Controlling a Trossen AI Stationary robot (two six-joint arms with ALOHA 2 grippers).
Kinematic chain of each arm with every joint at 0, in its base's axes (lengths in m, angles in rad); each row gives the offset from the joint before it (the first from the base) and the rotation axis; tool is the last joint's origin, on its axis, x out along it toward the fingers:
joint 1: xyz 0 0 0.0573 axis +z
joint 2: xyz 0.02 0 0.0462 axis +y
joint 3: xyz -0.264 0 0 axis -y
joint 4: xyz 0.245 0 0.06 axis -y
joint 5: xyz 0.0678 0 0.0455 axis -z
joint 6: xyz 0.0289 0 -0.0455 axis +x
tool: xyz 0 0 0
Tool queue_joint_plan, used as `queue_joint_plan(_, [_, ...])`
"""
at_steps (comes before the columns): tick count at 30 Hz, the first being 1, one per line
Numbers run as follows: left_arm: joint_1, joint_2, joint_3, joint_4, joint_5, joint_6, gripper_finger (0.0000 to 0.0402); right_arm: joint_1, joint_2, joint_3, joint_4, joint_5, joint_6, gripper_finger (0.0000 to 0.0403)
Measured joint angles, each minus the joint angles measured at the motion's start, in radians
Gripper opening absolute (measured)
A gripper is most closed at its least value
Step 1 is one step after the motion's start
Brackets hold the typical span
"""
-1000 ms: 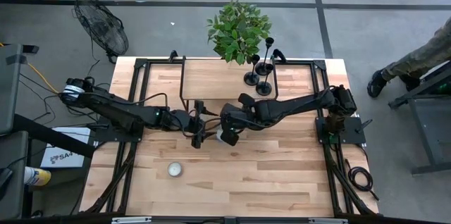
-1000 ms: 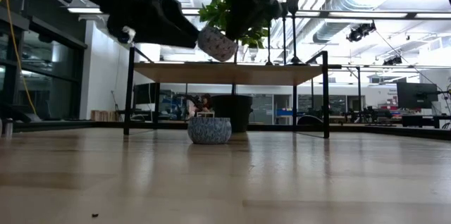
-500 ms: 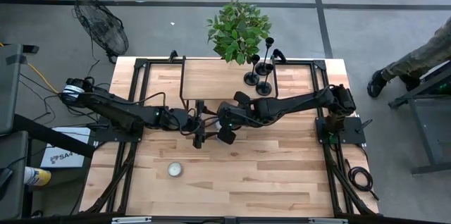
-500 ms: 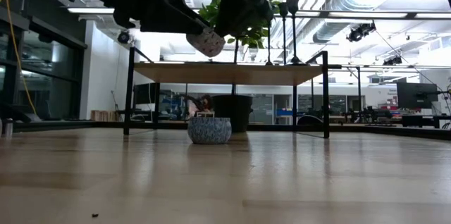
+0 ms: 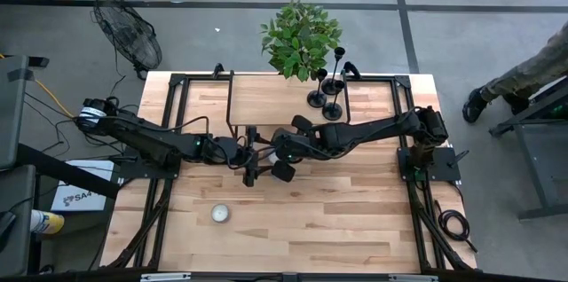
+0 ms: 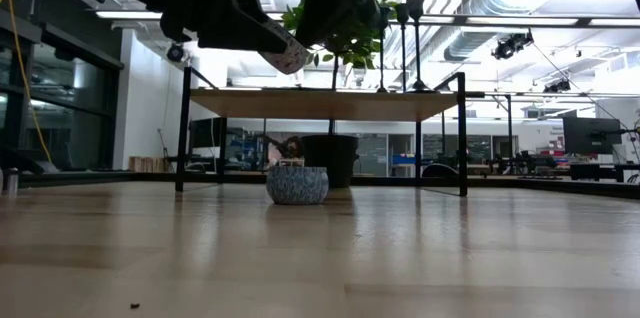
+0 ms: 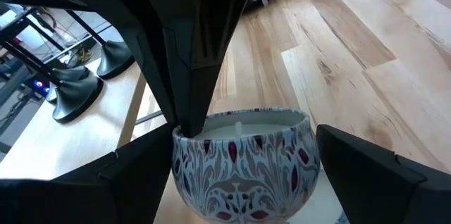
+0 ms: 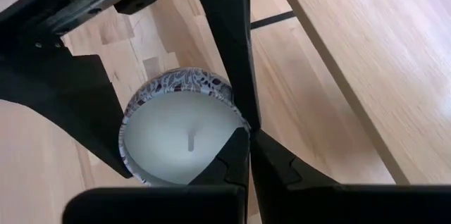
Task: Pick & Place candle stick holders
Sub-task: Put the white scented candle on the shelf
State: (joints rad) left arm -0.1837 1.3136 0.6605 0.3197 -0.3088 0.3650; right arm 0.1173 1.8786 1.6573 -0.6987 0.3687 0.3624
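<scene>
Candle stick holders (image 5: 333, 110): three black pieces, kept upright on the raised shelf (image 5: 266, 100), just beside the potted plant (image 5: 300, 38); none is gripped.
Patterned candle (image 7: 243, 157): carried in the air on the table side of the plant, well apart from the holders.
Right gripper (image 8: 246, 136): closed tight, its fingers pinched on the candle's rim.
Left gripper (image 7: 243, 178): spread wide, one finger at either side of the candle; nothing is held.
Second candle (image 5: 220, 214): set on the table, farther from the plant.
Step in hand: judged a handover of the candle, not yet of a holder.
Handling advice: the tin is best centred and levelled between the left fingers, and the rim pinch released only once the left grip is closed.
Change from a second earlier: the candle is raised, tipped more, and brought nearer the plant and the left fingers; both grippers' openings are unchanged.
</scene>
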Motion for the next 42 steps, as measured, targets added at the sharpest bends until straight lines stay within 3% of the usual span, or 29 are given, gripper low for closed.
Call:
queue_joint_plan(34, [0.000, -0.001, 0.000, -0.009, -0.015, -0.056, 0.0338, 0.000, 0.001, 0.000, 0.027, -0.004, -0.009, 0.0000])
queue_joint_plan(42, [0.000, -0.001, 0.001, -0.009, -0.031, -0.080, 0.0373, -0.001, 0.001, -0.001, 0.041, 0.002, -0.024, 0.0000])
